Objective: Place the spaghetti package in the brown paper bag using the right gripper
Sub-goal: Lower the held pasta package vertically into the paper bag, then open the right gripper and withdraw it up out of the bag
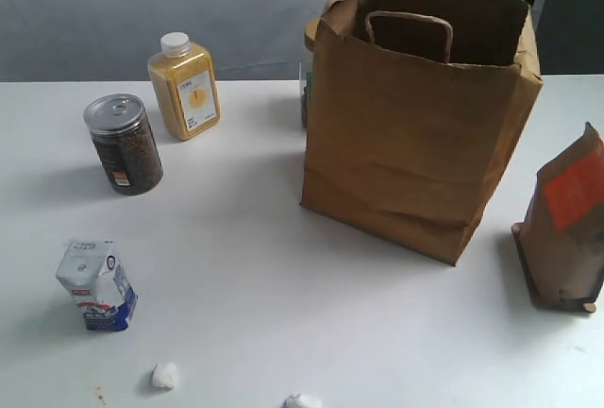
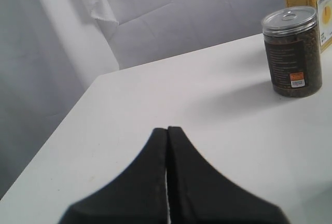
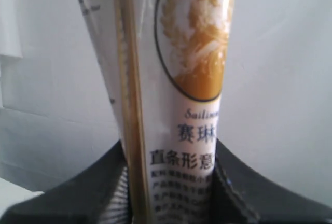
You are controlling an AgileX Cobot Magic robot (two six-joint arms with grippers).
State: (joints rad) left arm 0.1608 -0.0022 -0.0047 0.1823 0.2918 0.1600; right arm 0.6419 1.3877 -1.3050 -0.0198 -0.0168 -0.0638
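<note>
Right gripper (image 3: 170, 175) clamped on spaghetti package (image 3: 179, 79); package ends cut off. Left gripper (image 2: 167, 137) fingers pressed together, empty. Brown paper bag (image 1: 415, 134) upright, mouth open, hiding most of jar (image 1: 310, 38) behind it.

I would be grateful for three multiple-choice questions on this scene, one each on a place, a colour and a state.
1. In the exterior view, where does the dark-filled jar stand relative to the yellow bottle?
A. to its right
B. to its left, nearer the camera
C. on top of it

2. What colour is the yellow bottle's cap?
A. white
B. red
C. black

3. What state is the right gripper in?
A. open and empty
B. shut on nothing
C. shut on the spaghetti package

Answers:
1 B, the jar sits left of and in front of the bottle.
2 A, the cap is plainly white.
3 C, the right wrist view shows the package clamped in it.
</note>
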